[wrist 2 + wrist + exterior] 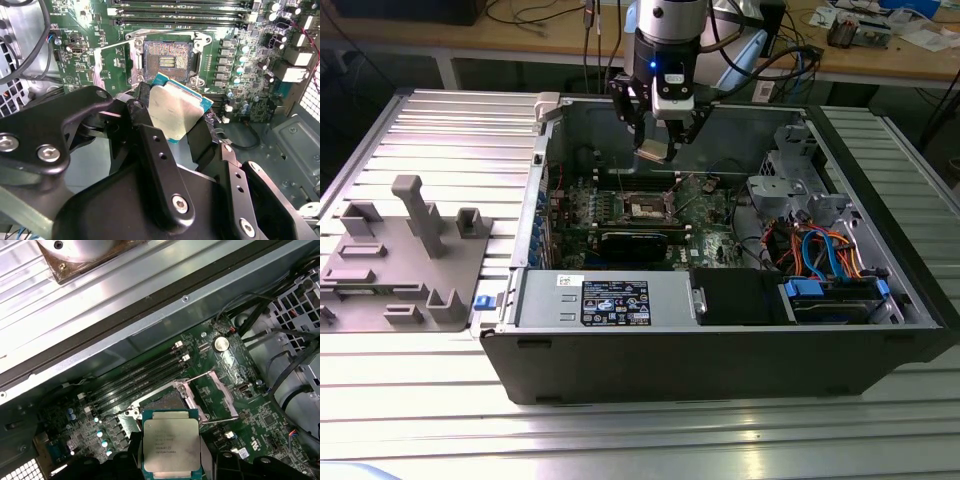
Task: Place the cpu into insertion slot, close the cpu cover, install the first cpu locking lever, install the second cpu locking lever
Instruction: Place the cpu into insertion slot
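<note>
Hanging over the open PC case [720, 350] on the bench [420, 420], the tool [660, 145] has its fingers narrowed onto the cpu [175, 112], gripping it by opposite edges w/ the silver-grey top showing in both wrist views. Chip is tilted a bit in the second wrist view, one green corner poking out toward the insertion slot [167, 61].

Where things stand, as I read it:
- Step 1 (cpu into slot): in hand, not done. The slot's dark centre is bare and exposed, nothing seated in it. The cpu is up in the air above the board, near the slot but clearly apart from it; in the exterior view it hovers above the socket area, btwn the case's back wall and the graphics card [635, 243].
- Step 2 (cover): not done. The cpu cover [134, 59] is swung open to one side of the slot, so the way in looks free.
- Steps 3 & 4 (levers): not done. Thin wire rods [200, 375] beside the socket look like the locking levers, and they seem unlatched.

So approx. nothing is finished yet; all four steps are left. RAM slots [180, 15] sit just beyond the socket. A grey fixture [410, 250] lies on the bench at the exterior view's left, right beside the case.
</note>
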You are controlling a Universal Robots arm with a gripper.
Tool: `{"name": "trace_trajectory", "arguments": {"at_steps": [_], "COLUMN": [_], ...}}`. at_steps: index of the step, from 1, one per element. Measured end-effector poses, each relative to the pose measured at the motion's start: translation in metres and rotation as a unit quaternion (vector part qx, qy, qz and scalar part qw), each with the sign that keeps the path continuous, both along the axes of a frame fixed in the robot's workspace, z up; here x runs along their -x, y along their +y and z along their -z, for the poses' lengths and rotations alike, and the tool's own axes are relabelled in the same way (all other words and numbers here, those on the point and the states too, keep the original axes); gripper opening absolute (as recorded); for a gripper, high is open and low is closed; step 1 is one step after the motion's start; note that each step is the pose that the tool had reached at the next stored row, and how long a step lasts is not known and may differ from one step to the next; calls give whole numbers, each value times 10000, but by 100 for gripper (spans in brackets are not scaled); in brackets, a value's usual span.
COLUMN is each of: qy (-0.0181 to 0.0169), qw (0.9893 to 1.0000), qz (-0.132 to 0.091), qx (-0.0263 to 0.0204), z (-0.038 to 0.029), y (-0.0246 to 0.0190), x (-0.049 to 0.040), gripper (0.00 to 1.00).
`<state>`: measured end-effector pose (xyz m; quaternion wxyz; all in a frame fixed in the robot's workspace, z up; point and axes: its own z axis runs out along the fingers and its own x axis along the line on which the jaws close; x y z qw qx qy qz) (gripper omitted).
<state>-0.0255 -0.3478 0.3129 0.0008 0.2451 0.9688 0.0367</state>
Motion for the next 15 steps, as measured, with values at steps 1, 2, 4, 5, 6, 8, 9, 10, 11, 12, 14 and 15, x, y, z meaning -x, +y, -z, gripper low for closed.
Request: {"name": "trace_trajectory", "arguments": {"at_steps": [1, 2, 4, 5, 6, 8, 9, 10, 11, 12, 14, 15], "qy": [0, 0, 0, 0, 0, 0, 0, 0, 0, 0, 0, 0], "qw": [10000, 10000, 10000, 10000, 10000, 10000, 10000, 10000, 9999, 9999, 9999, 9999], "qz": [12, 27, 41, 49, 56, 74, 85, 99, 109, 115, 132, 138], "qx": [0, 0, 0, 0, 0, 0, 0, 0, 0, 0, 0, 0], "z": [0, 0, 0, 0, 0, 1, 1, 1, 1, 1, 1, 2], "y": [0, 0, 0, 0, 0, 0, 0, 0, 0, 0, 0, 0], "x": [0, 0, 0, 0, 0, 0, 0, 0, 0, 0, 0, 0], "gripper": [54, 54, 54, 54, 54, 54, 54, 54, 54, 54, 54, 54]}}
